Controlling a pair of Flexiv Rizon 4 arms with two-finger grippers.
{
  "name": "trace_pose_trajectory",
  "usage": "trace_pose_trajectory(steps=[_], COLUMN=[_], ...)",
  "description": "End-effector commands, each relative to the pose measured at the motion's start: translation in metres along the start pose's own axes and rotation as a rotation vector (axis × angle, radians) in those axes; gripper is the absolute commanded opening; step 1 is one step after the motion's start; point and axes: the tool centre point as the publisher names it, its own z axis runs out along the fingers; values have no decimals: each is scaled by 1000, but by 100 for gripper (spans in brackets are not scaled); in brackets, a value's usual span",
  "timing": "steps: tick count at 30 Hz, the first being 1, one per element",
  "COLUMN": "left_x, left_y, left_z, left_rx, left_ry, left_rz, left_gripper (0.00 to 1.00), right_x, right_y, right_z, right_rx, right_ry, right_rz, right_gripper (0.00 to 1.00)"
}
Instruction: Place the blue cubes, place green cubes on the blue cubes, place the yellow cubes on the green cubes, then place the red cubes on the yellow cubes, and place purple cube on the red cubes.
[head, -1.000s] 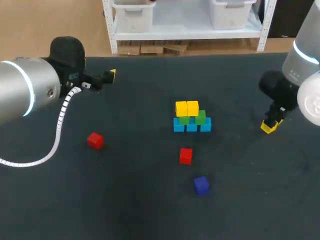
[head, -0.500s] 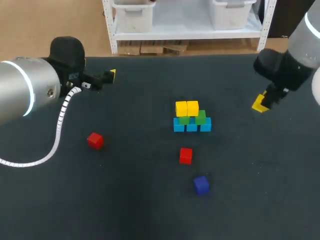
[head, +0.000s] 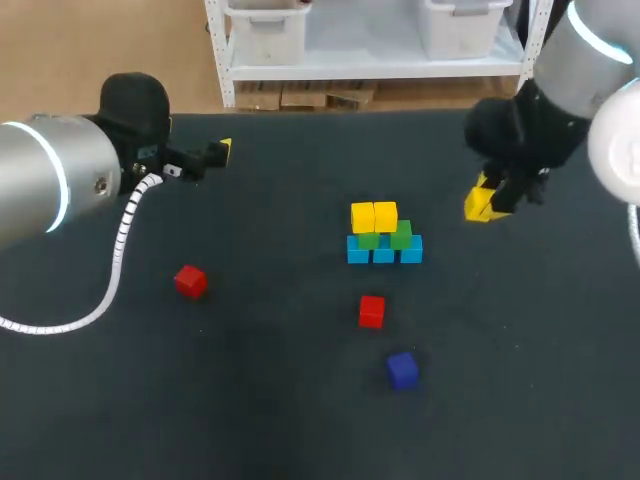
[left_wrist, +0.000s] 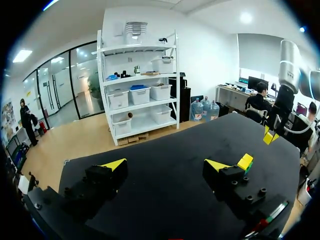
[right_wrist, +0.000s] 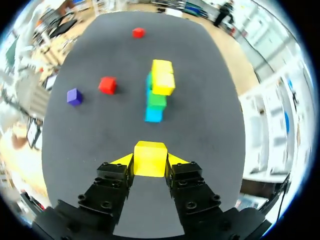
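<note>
**Head:** R arm comes in from the top-right corner. R gripper (head: 490, 197) pinches a yellow cube (head: 477, 207) from two sides, right of the stack (head: 384, 238) & well apart from it. The stack sits mid-table (head: 300, 420): 3 blue cubes (head: 383, 253) in a row with small gaps, 2 green cubes (head: 401, 235) on them, and a yellow pair (head: 374, 216) on top, side by side, toward the row's left end. A red cube (head: 371, 311) lies just in front of the stack. The 2nd red cube (head: 190, 281) is far off to the left. The purple cube (head: 402, 370) lies nearer the front edge & looks dark blue here. L arm is at the left, w/ L gripper (head: 215, 153) over the table's back-left part.

**L wrist:** L gripper fingers are spread wide w/ nothing between them, dark table below. Past one finger a bit of the stack (left_wrist: 245, 163) shows, yellow over green. Farther off is the R gripper w/ its yellow cube (left_wrist: 268, 138).

**R wrist:** the yellow cube (right_wrist: 150, 157) is clamped between both fingers. It is plain bright yellow w/ square edges. The stack (right_wrist: 157, 95) is straight ahead, apart from the cube. The red cube (right_wrist: 107, 84) & purple cube (right_wrist: 74, 96) lie to one side of the stack. The 2nd red cube (right_wrist: 138, 33) is far beyond.
</note>
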Motion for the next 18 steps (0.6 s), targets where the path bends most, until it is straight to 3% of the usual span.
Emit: trace_pose_trajectory(steps=[1,7,18], left_x=[2,2,2], left_y=[-2,-2,-2], left_z=[0,0,0], left_rx=[-10,-10,-10], left_ry=[-9,-9,-9], left_rz=[-2,-2,-2], left_gripper=[100,100,100], right_x=[-13,-27,-43], right_y=[-4,6,-2], right_z=[13,23,28], right_rx=[-30,-35,-43], right_ry=[34,74,138], right_rz=[-121,-145,-57], right_gripper=[0,0,0])
